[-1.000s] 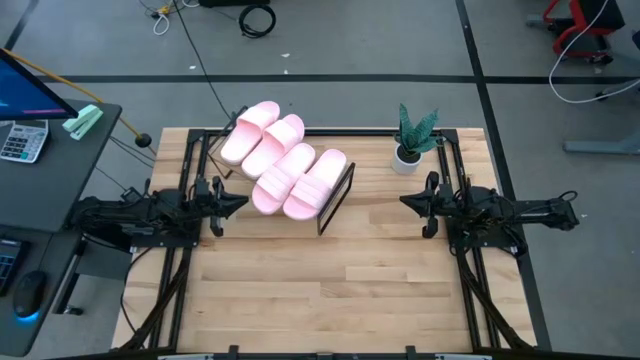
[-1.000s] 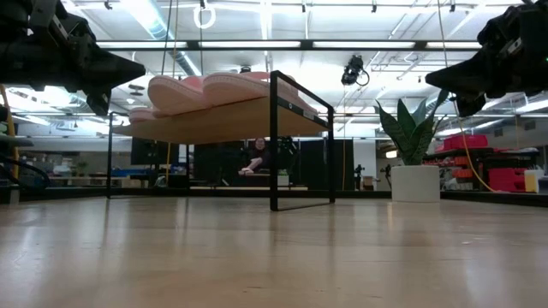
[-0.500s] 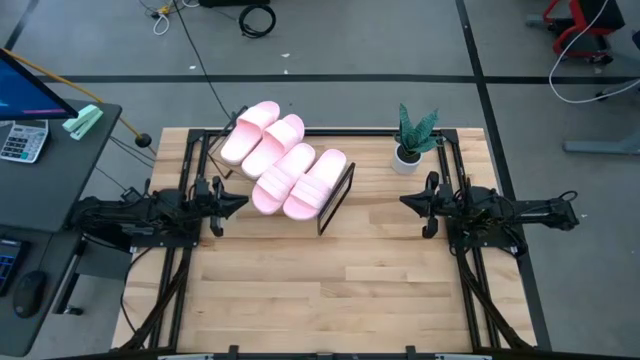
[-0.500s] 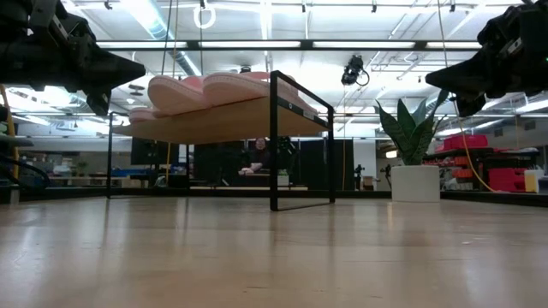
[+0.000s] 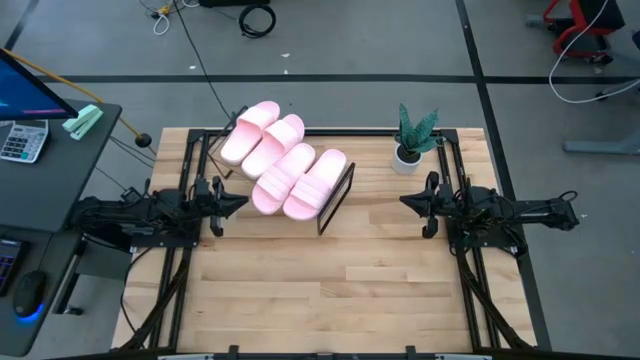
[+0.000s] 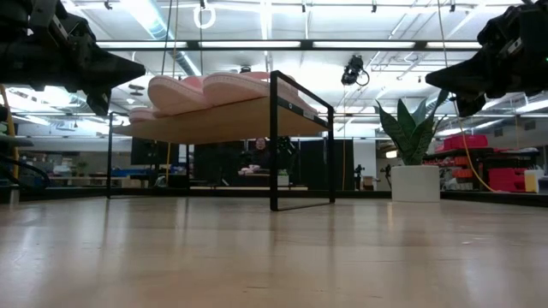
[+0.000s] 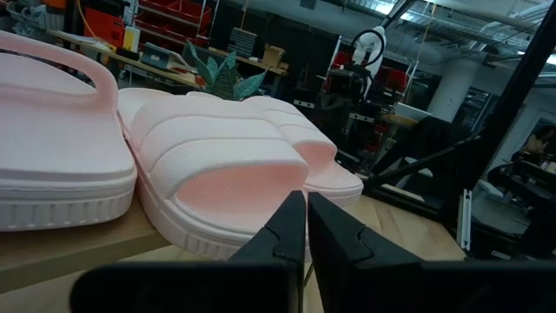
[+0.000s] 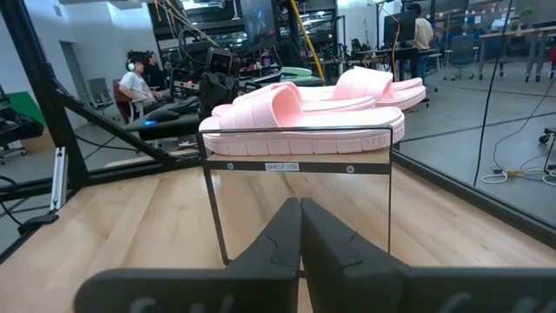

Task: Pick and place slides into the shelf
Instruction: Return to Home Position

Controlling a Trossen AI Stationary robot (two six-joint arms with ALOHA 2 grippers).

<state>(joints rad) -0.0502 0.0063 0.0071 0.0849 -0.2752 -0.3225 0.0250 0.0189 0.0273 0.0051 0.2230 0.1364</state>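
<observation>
**Slides all on the shelf, both claws empty**

Left gripper (image 5: 240, 203), centre-left of the high view: fingers pressed together with only a hairline slit between them, nothing held. Right gripper (image 5: 405, 203), centre-right: the same, closed on nothing. Both hang above the table (image 5: 330, 290), tips pointing inward toward each other.

Slides (image 5: 285, 165): four, side by side and touching, in a slanted row in the upper middle of the high view. They lie on top of the shelf (image 6: 223, 120) and hide nearly all its plank from above.

Handling, by judgement: foam, so light and springy. The matte ribbed skin is unlikely to slip. Best hold is across the wide strap, or a pinch on a sole's side wall. A hard squeeze would dent, not break.

Room: bare boards across the lower half of the frame. Potted plant (image 5: 407, 152) at upper right, near the right gripper and well apart from the shelf. The shelf's black wire end frame, toward frame centre, is the likely snag.
</observation>
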